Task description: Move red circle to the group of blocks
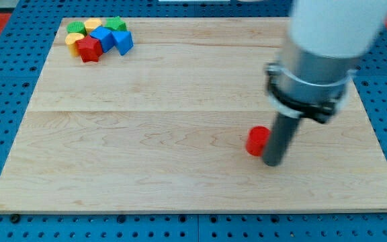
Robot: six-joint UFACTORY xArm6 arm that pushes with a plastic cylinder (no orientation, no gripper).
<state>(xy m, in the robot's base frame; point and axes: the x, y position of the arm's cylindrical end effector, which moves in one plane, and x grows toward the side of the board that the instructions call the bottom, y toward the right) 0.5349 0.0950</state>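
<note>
The red circle (256,140) lies on the wooden board (146,134) right of centre, low in the view. My tip (273,163) stands just right of it and slightly lower, touching or almost touching its right edge. The group of blocks sits at the view's top left: a red star-like block (89,49), two blue blocks (102,36) (122,42), a green star-like block (116,25), a green block (76,28) and two yellow blocks (92,25) (73,39), packed together. The red circle is far from the group.
The arm's grey and white body (314,60) hangs over the board's upper right. A blue pegboard surface (5,101) surrounds the board on all sides.
</note>
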